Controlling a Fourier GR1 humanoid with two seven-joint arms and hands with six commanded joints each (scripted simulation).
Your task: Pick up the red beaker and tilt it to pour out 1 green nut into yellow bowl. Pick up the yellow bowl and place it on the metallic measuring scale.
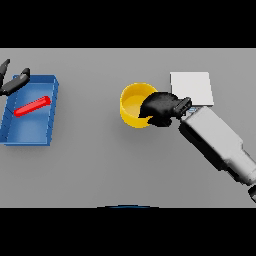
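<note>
Grey table [100, 165] carries a blue tray [50, 85] holding the red beaker [32, 106] lying flat. Right hand [161, 108] curls its fingers around the yellow bowl [132, 107] rim, beside the metallic scale [192, 85]. Left hand [11, 80], fingers spread, hangs at the tray's far corner.

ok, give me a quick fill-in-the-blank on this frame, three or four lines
1. The right hand is closed on the rim of the ____ bowl.
2. The red beaker lies in a ____ tray.
3. The white scale sits to the bowl's ____.
4. The left hand shows at the tray's ____ edge.

Missing words: yellow; blue; right; left
</note>
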